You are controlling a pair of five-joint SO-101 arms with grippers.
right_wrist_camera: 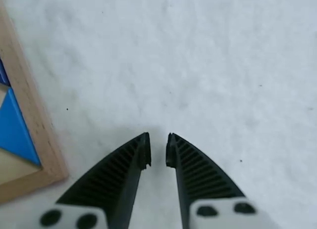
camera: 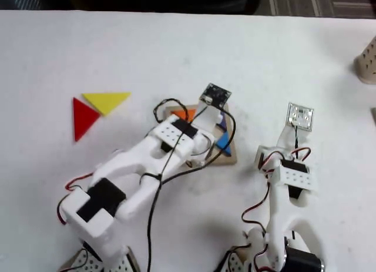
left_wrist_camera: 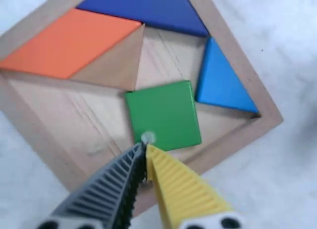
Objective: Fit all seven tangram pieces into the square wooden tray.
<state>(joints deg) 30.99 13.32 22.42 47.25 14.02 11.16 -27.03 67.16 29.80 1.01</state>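
The square wooden tray (left_wrist_camera: 242,135) lies on the white surface (right_wrist_camera: 208,66), near the middle of the high view and mostly covered by the left arm (camera: 135,172); five pieces sit inside it. A dark blue triangle (left_wrist_camera: 143,9) lies along one wall; an orange parallelogram (left_wrist_camera: 69,41) lies along the adjoining wall, one end touching the dark blue triangle; a light blue triangle (left_wrist_camera: 223,83) fills a corner, its tip meeting the dark blue one. A green square (left_wrist_camera: 163,115) sits near the middle, just beside the light blue triangle, turned at an angle to the tray's walls; bare wood shows around it, and a wood-coloured triangle lies between it and the orange piece.

The left gripper (left_wrist_camera: 145,151) hangs over the tray; its grey finger (left_wrist_camera: 114,182) and yellow finger (left_wrist_camera: 178,184) are pressed together with nothing between them, the tips right at the green square's near edge; I cannot tell whether they touch it.

A yellow triangle (camera: 107,100) and a red triangle (camera: 82,116) lie on the surface outside the tray, well apart from it, their corners almost meeting.

The right arm (camera: 291,184) stands beside the tray; the right gripper (right_wrist_camera: 157,150) is over bare surface near the tray's corner, its black fingers (right_wrist_camera: 121,174) slightly parted by a narrow gap and holding nothing. A beige object (camera: 367,63) stands at the right edge of the high view.
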